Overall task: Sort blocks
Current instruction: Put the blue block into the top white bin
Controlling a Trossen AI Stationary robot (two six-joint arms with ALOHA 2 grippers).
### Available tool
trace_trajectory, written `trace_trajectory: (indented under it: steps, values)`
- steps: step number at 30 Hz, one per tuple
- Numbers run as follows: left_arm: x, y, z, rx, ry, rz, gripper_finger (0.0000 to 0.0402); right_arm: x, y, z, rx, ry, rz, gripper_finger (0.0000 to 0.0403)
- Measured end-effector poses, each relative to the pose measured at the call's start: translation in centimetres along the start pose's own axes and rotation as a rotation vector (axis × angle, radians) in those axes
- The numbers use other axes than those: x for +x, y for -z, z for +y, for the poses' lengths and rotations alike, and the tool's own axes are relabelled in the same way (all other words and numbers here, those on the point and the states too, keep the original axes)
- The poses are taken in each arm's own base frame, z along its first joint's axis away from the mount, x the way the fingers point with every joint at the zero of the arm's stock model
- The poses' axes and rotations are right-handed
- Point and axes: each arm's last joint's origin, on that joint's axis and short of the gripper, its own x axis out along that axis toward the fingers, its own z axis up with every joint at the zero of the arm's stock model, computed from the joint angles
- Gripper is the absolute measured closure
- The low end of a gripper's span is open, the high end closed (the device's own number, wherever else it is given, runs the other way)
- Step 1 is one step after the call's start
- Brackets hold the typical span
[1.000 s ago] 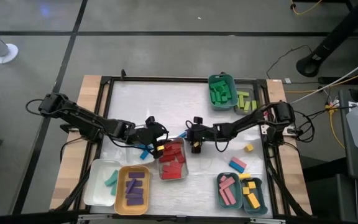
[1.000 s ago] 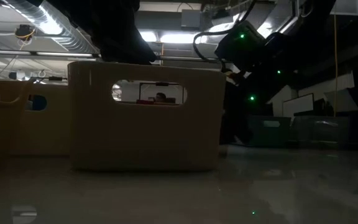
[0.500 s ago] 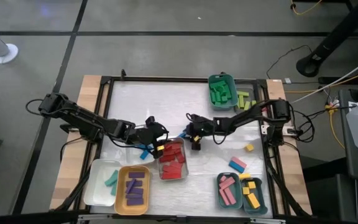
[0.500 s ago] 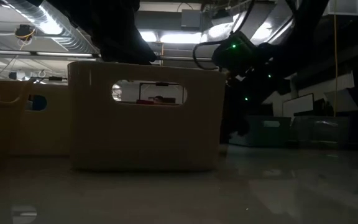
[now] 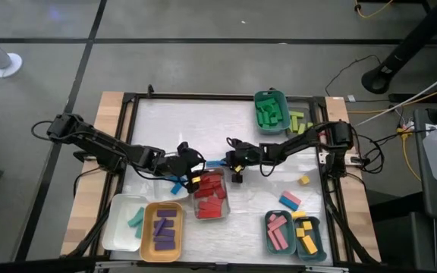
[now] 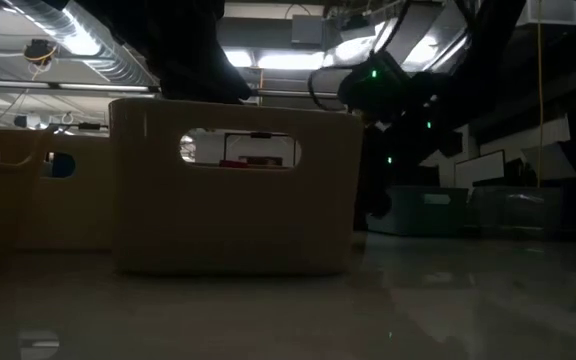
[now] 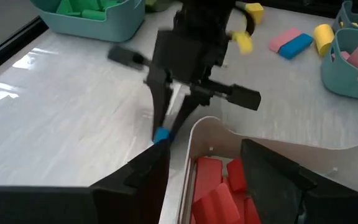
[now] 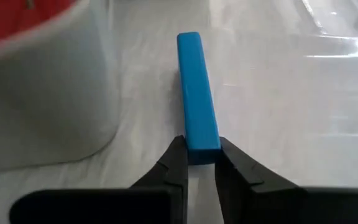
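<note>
A blue block (image 8: 196,93) lies on the table just beyond the far rim of a white tray (image 5: 209,199) filled with red blocks. My right gripper (image 8: 200,163) is shut on one end of it, and also shows in the high view (image 5: 223,161) and left wrist view (image 7: 165,129). My left gripper (image 7: 204,169) hovers open over the white tray's left part (image 5: 193,176), with nothing between its fingers. My right gripper pinches the blue block's end nearest the table's right side (image 8: 201,147) between its two fingertips. The fingers slant down from the table's right and lie in line with the block's length. The block stretches away from them along the table, next to the white tray's wall (image 8: 73,106).
Trays stand around: green blocks (image 5: 270,111) and lime blocks (image 5: 300,123) at the far right, purple blocks (image 5: 162,230) and teal blocks (image 5: 127,220) at the near left, pink (image 5: 278,231) and yellow (image 5: 307,235) at the near right. A loose yellow block (image 5: 303,180) and a pink-and-blue pair (image 5: 290,200) lie right of centre.
My right gripper has moved a little toward the table's left, up to the blue block beside the white tray, and its wrist has turned somewhat.
</note>
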Motion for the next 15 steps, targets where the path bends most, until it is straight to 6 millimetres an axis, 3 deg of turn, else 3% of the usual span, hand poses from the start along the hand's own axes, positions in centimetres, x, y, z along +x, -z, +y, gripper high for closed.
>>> trace_trajectory:
  steps: [7,15]
  values:
    - [-0.8,0.0,0.0,-0.005,0.007,0.010,0.0218,-1.1,-2.7,-0.7,-0.117,0.113,0.071,0.0340]
    - [-2.3,0.1,-0.3,0.038,0.031,0.022,0.0218,-2.0,-7.1,-1.4,-0.212,0.200,0.035,0.0348]
